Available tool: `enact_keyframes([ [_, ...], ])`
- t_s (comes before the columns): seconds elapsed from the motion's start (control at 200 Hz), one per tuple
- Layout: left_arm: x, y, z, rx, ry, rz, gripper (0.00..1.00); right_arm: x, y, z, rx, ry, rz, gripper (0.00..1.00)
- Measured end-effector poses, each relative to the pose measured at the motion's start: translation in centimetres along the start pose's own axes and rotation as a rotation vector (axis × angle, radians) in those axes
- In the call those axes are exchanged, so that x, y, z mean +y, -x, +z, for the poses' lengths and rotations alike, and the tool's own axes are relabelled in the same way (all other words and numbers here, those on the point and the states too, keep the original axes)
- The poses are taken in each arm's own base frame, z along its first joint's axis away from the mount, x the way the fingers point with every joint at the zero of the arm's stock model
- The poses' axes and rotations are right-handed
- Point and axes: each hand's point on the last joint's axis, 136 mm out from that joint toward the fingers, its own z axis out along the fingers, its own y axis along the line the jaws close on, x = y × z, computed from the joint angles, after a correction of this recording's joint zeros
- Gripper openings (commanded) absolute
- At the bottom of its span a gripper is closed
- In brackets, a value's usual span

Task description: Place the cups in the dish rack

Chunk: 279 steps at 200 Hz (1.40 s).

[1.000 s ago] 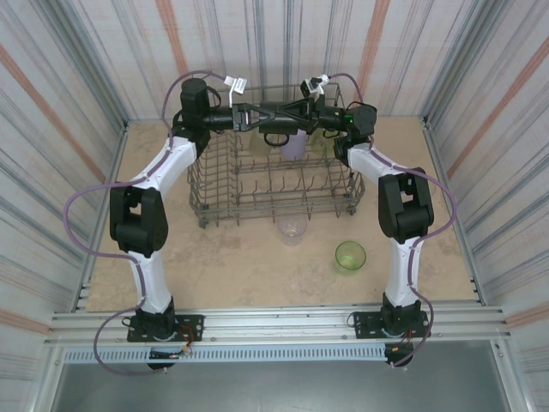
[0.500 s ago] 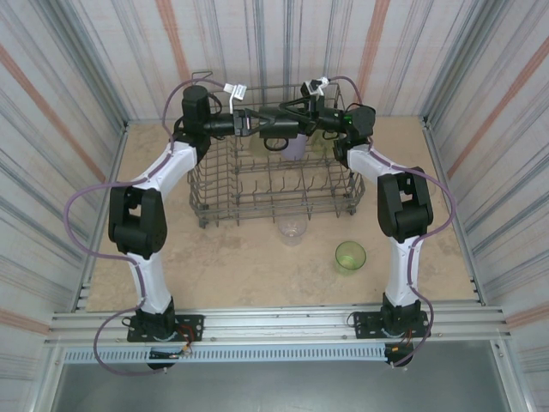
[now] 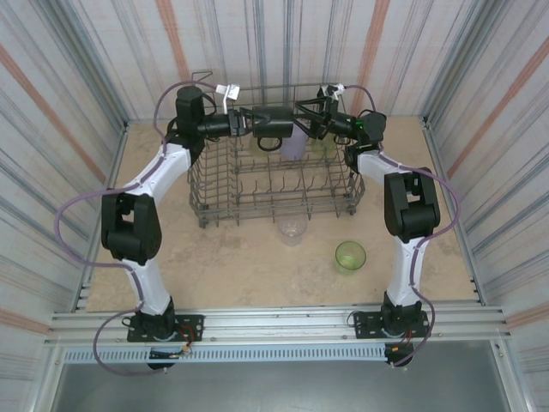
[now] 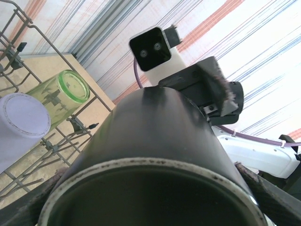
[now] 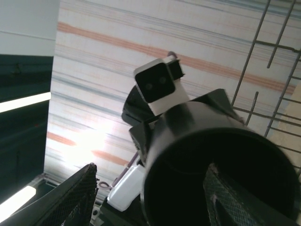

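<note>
Our left gripper (image 4: 150,209) clamped on the dark cup (image 4: 155,150) over the dish rack (image 3: 257,184), our right gripper (image 5: 153,197) spread, straddling its rim.

Close up, a dark cup (image 5: 188,127) is tilted with its open mouth toward the lens. The right gripper (image 5: 151,167) is spread wide: one textured finger (image 5: 77,197) sits left, clear of the cup, and the other overlaps the cup's mouth. A white wrist camera (image 5: 157,87) is just behind the cup. The dish rack (image 5: 277,56) wires are at right, with a striped wall (image 5: 117,47) behind.
</note>
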Motion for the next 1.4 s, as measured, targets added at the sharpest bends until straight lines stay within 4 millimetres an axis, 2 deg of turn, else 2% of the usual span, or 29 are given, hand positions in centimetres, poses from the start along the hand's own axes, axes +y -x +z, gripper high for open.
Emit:
enact_keyframes([
  [0.13, -1.2, 0.1, -0.7, -0.001, 0.036, 0.018, 0.00, -1.3, 0.3, -1.2, -0.027, -0.022, 0.033, 0.65],
  [0.26, -1.4, -0.1, -1.3, 0.003, 0.080, 0.029, 0.00, -2.1, 0.4, -2.2, -0.047, -0.044, 0.044, 0.66],
  [0.626, 1.5, -2.5, -2.7, 0.060, 0.295, -0.010, 0.00, -2.1, 0.0, -3.5, -0.083, -0.170, -0.026, 0.70],
  [0.857, 2.3, -2.7, -3.9, 0.078, 0.408, 0.003, 0.00, -2.5, -0.8, -4.3, -0.089, -0.309, -0.099, 0.76],
  [0.937, 2.8, -2.8, -4.3, 0.087, 0.455, 0.007, 0.00, -3.0, -1.0, -4.8, -0.093, -0.346, -0.112, 0.77],
  [1.072, 3.5, -3.1, -5.0, 0.109, 0.530, 0.013, 0.00, -4.9, -0.8, -6.1, -0.115, -0.429, -0.101, 0.79],
  [1.087, 3.5, -3.1, -5.1, 0.111, 0.538, 0.014, 0.00, -5.2, -0.9, -6.2, -0.117, -0.438, -0.097, 0.79],
  [1.117, 3.6, -3.2, -5.2, 0.116, 0.556, 0.017, 0.00, -5.6, -0.9, -6.5, -0.120, -0.456, -0.092, 0.86],
  [1.297, 3.9, -3.0, -5.9, 0.135, 0.643, 0.044, 0.00, -7.3, -1.4, -7.9, -0.136, -0.564, -0.089, 0.90],
  [1.317, 3.9, -3.0, -6.0, 0.137, 0.655, 0.048, 0.00, -7.4, -1.5, -8.0, -0.136, -0.572, -0.093, 1.00],
  [1.398, 3.8, -3.0, -6.2, 0.148, 0.685, 0.061, 0.00, -7.5, -1.7, -8.4, -0.141, -0.612, -0.108, 0.99],
])
